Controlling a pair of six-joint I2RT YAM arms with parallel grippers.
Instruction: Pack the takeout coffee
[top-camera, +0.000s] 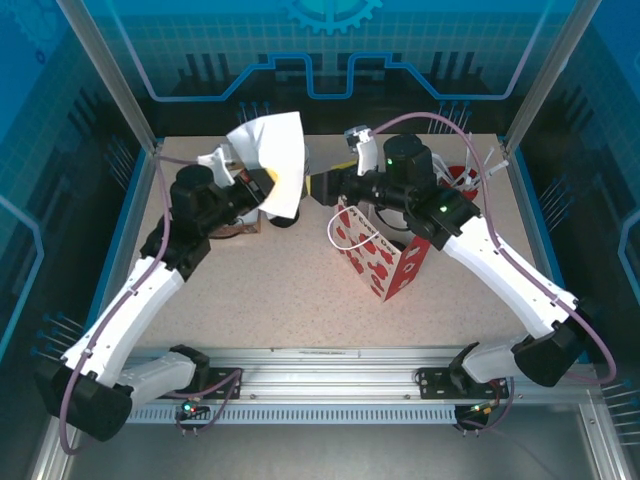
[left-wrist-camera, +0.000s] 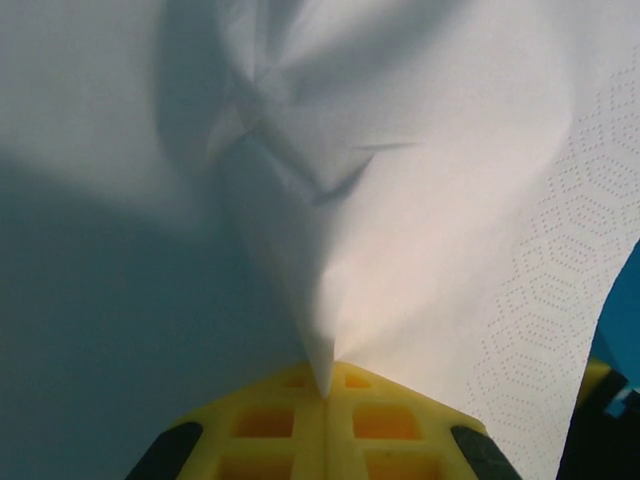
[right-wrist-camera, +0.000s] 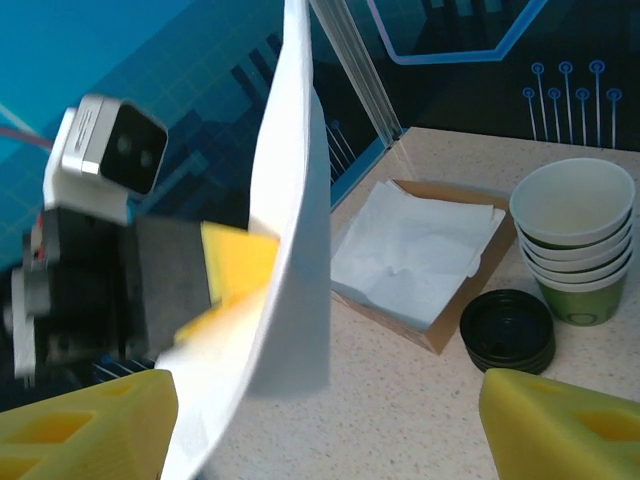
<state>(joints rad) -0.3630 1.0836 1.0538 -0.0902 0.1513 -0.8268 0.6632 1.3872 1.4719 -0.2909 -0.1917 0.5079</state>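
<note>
- White paper napkin (top-camera: 270, 160) is held up above the bench (top-camera: 250, 290), one pinched point of it caught by the left claw (left-wrist-camera: 325, 395), whose yellow fingers are pressed together on the sheet.
- The right claw (right-wrist-camera: 328, 390) is spread wide and grips nothing; the napkin hangs just ahead of it.
- The right arm reaches over a white gift bag (top-camera: 375, 255) with red print, standing upright mid-bench.
- In the right wrist view a brown box of napkins (right-wrist-camera: 420, 260) lies beside a stack of black lids (right-wrist-camera: 507, 330), with a stack of lidless green cups (right-wrist-camera: 575, 250) just beside the lids.
- Where the takeout coffee is, I cannot tell.
</note>
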